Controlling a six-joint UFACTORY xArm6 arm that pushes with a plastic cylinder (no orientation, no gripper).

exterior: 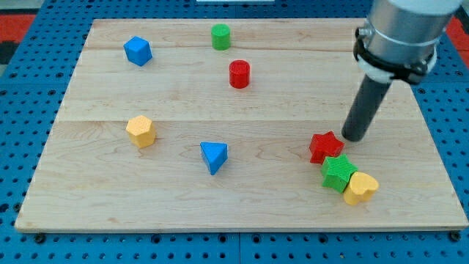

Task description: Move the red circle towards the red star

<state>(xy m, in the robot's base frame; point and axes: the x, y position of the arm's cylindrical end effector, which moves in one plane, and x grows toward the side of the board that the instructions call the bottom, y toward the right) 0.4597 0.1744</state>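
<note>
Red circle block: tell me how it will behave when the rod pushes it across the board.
The red circle is a short cylinder standing on its flat end, so it should slide rather than roll. Its round side may make it slip off my tip unless pushed through the centre. It looks squat, so tipping seems unlikely on the smooth wooden board.

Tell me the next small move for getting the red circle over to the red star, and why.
Probably lift away from the star and travel to the view's upper left, ending just beyond the red circle. My tip now sits right beside the red star, on the wrong side of the circle; pushing toward the star needs contact on the circle's far, upper-left side.
</note>
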